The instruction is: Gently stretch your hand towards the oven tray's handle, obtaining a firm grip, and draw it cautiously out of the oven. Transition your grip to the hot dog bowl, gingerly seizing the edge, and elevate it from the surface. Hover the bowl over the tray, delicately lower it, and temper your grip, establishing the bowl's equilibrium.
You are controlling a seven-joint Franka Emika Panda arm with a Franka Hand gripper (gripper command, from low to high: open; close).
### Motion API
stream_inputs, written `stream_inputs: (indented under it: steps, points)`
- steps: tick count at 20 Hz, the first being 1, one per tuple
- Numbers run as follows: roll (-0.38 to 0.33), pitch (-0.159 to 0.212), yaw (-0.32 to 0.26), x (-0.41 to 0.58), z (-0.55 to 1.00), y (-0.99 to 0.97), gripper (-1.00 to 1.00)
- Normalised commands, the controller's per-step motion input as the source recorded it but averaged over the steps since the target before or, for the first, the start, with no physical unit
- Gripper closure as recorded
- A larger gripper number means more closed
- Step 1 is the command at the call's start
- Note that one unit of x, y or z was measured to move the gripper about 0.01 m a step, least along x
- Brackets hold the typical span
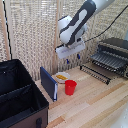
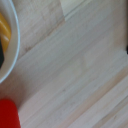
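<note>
The oven (image 1: 114, 52) stands at the exterior view's right. Its wire tray (image 1: 100, 64) sticks out of the front, with the handle bar (image 1: 95, 74) along its near edge. The white hot dog bowl (image 1: 62, 77) sits on the wooden table, with yellow food inside, between the blue panel and the red cup. My gripper (image 1: 73, 59) hangs above the table, higher than the bowl and a little toward the oven. Its fingers stand apart and hold nothing. The wrist view shows the bowl's rim (image 2: 15, 50) at one edge and a dark fingertip at the left and right edges.
A red cup (image 1: 70, 87) stands just in front of the bowl and shows in the wrist view (image 2: 7, 115). An upright blue panel (image 1: 48, 83) stands beside the bowl. A large black fabric bin (image 1: 17, 95) fills the exterior view's left. A slatted wall runs behind.
</note>
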Motion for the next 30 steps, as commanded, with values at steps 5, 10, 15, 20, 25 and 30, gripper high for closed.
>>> stream_inputs:
  steps: [5,10,15,20,25,30]
  points:
    - [0.195,0.018,-0.033,0.236,-0.28,0.16,-1.00]
    - [0.112,0.060,-0.002,0.079,-0.38,-0.03,-1.00]
    - [0.060,0.010,0.014,0.024,-0.25,-0.26,-1.00]
    - [0.042,0.000,0.055,0.006,-0.10,-0.19,-1.00]
    - [0.027,0.000,0.025,0.002,-0.06,-0.01,1.00]
    - [-0.002,-0.013,0.020,-0.026,-0.01,0.00,1.00]
